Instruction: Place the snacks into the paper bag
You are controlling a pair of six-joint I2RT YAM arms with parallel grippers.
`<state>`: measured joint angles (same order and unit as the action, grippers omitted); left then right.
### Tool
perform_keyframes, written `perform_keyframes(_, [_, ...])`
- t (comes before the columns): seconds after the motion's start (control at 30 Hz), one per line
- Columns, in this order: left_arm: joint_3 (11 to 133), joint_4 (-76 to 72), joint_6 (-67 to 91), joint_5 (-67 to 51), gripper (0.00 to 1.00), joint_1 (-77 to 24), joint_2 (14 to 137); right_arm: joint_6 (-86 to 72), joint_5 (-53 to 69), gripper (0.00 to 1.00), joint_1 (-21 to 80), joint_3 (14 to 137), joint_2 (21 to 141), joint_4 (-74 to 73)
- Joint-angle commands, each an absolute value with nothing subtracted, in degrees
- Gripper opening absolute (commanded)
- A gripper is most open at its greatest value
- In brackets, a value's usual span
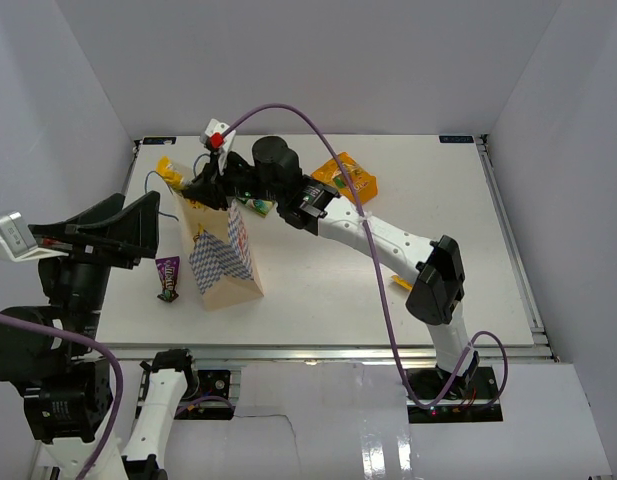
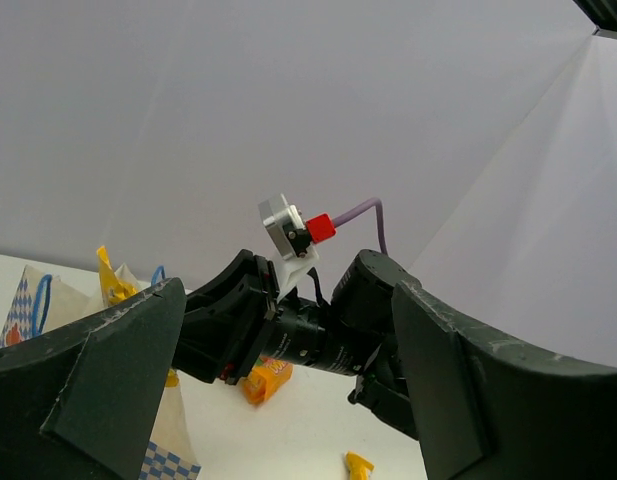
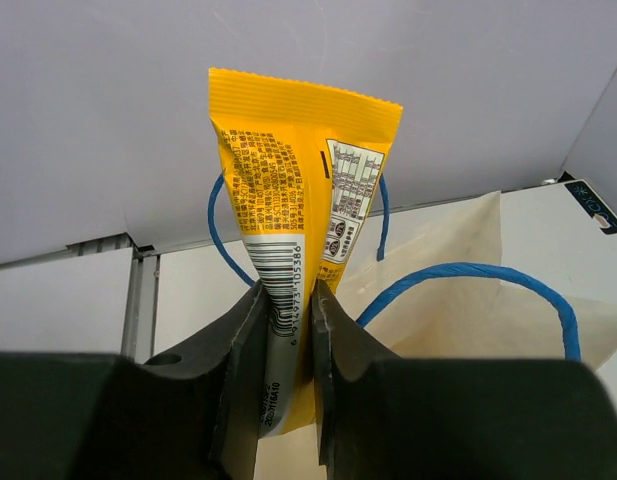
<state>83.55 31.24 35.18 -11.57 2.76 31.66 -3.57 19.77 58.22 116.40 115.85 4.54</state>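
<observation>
My right gripper (image 1: 195,187) is shut on a small yellow wrapper (image 3: 298,170), held upright just above the open top of the paper bag (image 1: 226,262), between its blue string handles (image 3: 488,275). My left gripper (image 1: 148,232) is open and empty, raised left of the bag. On the table lie the puffy orange bag (image 1: 346,178), the green-white packet (image 1: 256,205) under my right arm, the dark purple candy bar (image 1: 168,278) left of the bag, and a second yellow wrapper (image 1: 400,283). The yellow-brown candy bar is out of view.
White walls close the table in at the back and on both sides. My right arm (image 1: 378,235) stretches across the middle of the table towards the bag. The left wrist view shows that arm's wrist (image 2: 328,335), the orange bag (image 2: 266,378) and the loose yellow wrapper (image 2: 358,465).
</observation>
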Motion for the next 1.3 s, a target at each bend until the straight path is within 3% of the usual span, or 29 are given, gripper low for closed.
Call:
perform_keyframes(0.0, [82.62,32.34,34.37,-11.43,0.95,2.55,31.64,-0.79,17.75,0.26,58.62,116.72,113.38,6.50])
perform_keyframes(0.27, [81.30,32.78,34.28,-11.16,0.95,2.55,30.85,-0.26,18.28,0.47,58.54,115.40,112.15,6.06])
perform_keyframes(0.47, [79.37,33.31,33.58,-10.64,0.95,2.55,30.59,-0.26,19.94,0.50,58.45,115.14,110.39,5.98])
perform_keyframes(0.67, [74.44,35.77,31.82,-2.23,0.95,2.55,30.41,-1.49,43.04,0.60,54.15,114.35,105.92,6.24])
perform_keyframes(0.8, [80.58,41.64,30.51,8.42,0.95,2.55,39.94,-0.53,56.41,0.67,50.46,106.03,99.69,3.62])
perform_keyframes(1.0, [93.58,47.72,28.12,17.29,0.98,2.55,57.11,12.62,57.40,0.68,42.81,95.55,90.28,-10.86])
perform_keyframes(1.1, [94.13,47.90,29.18,21.78,0.98,3.07,62.48,15.64,55.90,0.69,37.72,89.75,86.94,-14.23])
perform_keyframes(1.17, [92.21,48.34,30.32,20.58,0.98,6.13,65.56,15.73,56.25,0.69,32.80,85.02,84.74,-15.64])
perform_keyframes(1.27, [81.70,45.46,33.56,1.73,0.98,26.04,66.80,18.62,56.34,0.69,25.51,78.50,81.75,-18.09])
